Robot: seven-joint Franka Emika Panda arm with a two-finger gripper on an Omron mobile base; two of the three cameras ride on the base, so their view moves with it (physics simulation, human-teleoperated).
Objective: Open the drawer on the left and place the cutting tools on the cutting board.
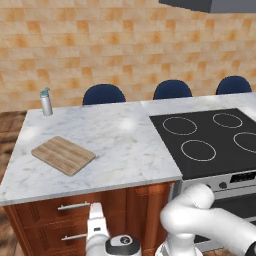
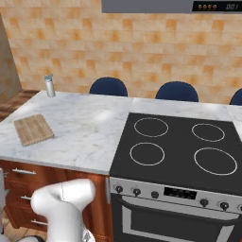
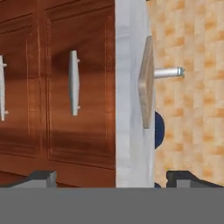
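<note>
Jaws wide open, holding nothing, in front of shut drawer [image 1: 60,207]. Handle [image 3: 74,82] off to the left and a little lower. Cutting board [image 1: 63,155] flat on bench [image 1: 120,145], bottle [image 1: 46,102] behind.

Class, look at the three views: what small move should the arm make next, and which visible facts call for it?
Probably ease the open gripper left and a little down towards the top drawer's handle: the drawer is shut, the fingertips are wide apart short of the bar, and the cutting board is bare.

wall [image 1: 100,45]: orange tile | counter [image 1: 125,145]: white marble | chairs [image 1: 103,94]: blue
</note>
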